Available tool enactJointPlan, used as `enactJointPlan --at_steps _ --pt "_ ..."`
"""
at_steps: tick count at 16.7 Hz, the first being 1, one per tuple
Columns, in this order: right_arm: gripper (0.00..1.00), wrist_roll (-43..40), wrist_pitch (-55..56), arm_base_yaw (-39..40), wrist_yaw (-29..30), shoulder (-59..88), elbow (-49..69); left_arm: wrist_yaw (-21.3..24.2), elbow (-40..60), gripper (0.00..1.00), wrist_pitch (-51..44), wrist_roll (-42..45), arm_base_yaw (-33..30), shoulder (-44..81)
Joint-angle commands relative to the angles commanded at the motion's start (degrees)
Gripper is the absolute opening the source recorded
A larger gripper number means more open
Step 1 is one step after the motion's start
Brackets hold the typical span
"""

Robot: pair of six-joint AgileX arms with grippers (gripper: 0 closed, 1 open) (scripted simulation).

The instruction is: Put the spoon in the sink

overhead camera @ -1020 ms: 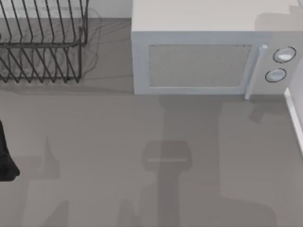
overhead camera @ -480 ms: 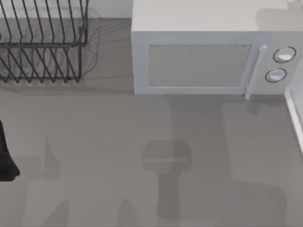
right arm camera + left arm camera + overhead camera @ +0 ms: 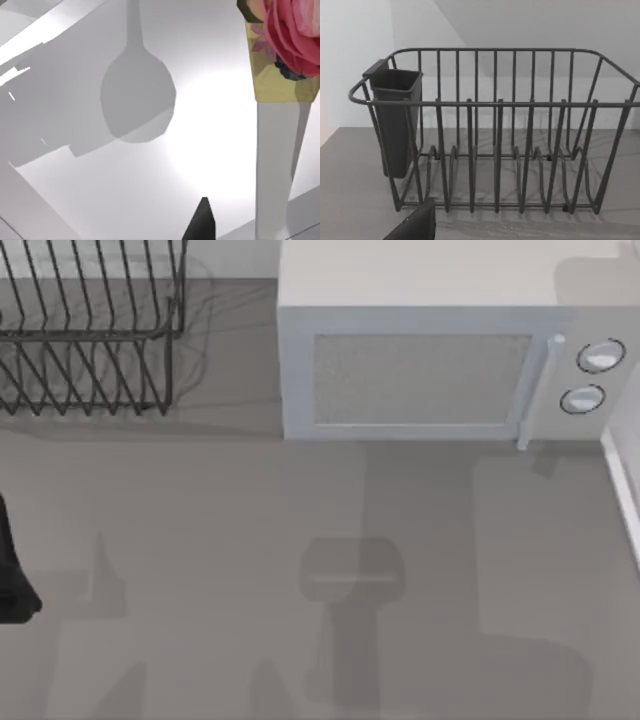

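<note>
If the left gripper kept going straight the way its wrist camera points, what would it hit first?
Most likely the near wire wall of the dish rack, which stands squarely ahead in the left wrist view. The dark utensil cup hangs at one end, off that line. Depth is uncertain.

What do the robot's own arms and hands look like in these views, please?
Little of them appears. At the top view's left edge, the left arm is a plain black, blocky shape. The left wrist view shows a dark, matte, flat-sided corner of the left hand. The right wrist view shows a black pointed tip of the right hand. No cables or markings are visible.
</note>
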Motion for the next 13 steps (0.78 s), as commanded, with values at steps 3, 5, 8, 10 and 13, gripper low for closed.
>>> enactJointPlan --at_steps 3,5,8,10,13 --pt "0.00 -0.21 6.38 0.37 -0.01 -2.85 -10.62 0.00 0.00 1.00 0.00 0.00 0.00 0.00" --pt "0.00 -0.31 9.83 0.49 -0.04 -4.24 -15.22 0.00 0.00 1.00 0.00 0.00 0.00 0.00" --pt "0.00 -0.25 11.84 0.47 -0.08 -5.03 -17.62 0.00 0.00 1.00 0.00 0.00 0.00 0.00" --pt "0.00 -0.25 11.84 0.47 -0.08 -5.03 -17.62 0.00 0.00 1.00 0.00 0.00 0.00 0.00" --pt "0.15 -0.25 11.84 0.47 -0.08 -5.03 -17.62 0.00 0.00 1.00 0.00 0.00 0.00 0.00"
